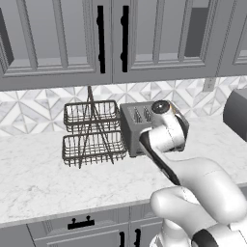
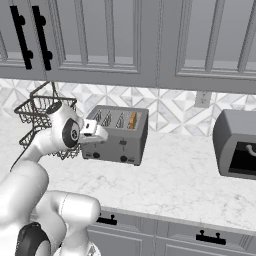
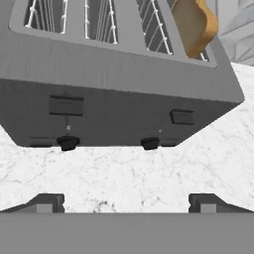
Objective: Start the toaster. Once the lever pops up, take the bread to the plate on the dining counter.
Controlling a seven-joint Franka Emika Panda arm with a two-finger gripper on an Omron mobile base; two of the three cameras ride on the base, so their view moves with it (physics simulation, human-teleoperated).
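The first step, starting the boxy grey brushed-metal toaster (image 3: 119, 84), is judged to be in hand: the pincer (image 3: 126, 202) is held spread wide and empty just in front of its dark front face, low over the white marble-look bench (image 3: 149, 173). The tan-brown bread slice (image 3: 196, 25) is seen standing in the far right slot. For the next move, the small dark rectangular lever (image 3: 182, 117) on the right must be reached and pushed down.
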